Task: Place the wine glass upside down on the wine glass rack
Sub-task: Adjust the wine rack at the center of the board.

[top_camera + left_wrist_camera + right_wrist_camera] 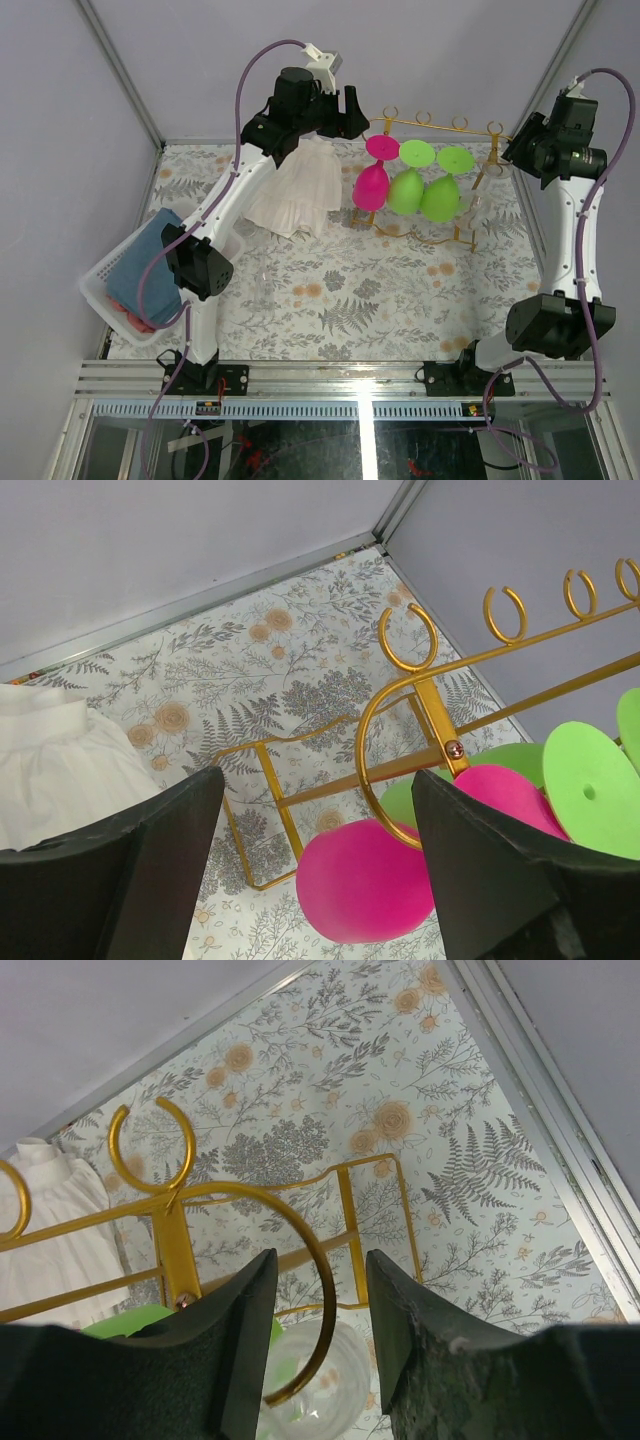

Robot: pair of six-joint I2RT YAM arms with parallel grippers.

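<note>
Clear glass is the awkward part here: the wine glass [318,1388] shows best in the right wrist view, as a pale round shape under the right end of the wine glass rack [175,1230], beyond a curled loop. Judged from that, it will be light, rigid, slick and easily chipped against the wire. The stem looks the safest hold, with the foot free to slide between two rails. Its stem and rim are cut off by the frame edge, so I cannot tell whether it hangs from the rack or stands on the bench [330,290].

The right pincer [320,1260] is released, its fingers apart over the loop and gripping nothing. The left pincer [315,780] gapes wide and empty above the rack's left end, just over the pink glass [365,880]. That one and two green glasses [422,193] hang bowl-down.

From the top camera the clear glass almost vanishes against the flowered bench.
</note>
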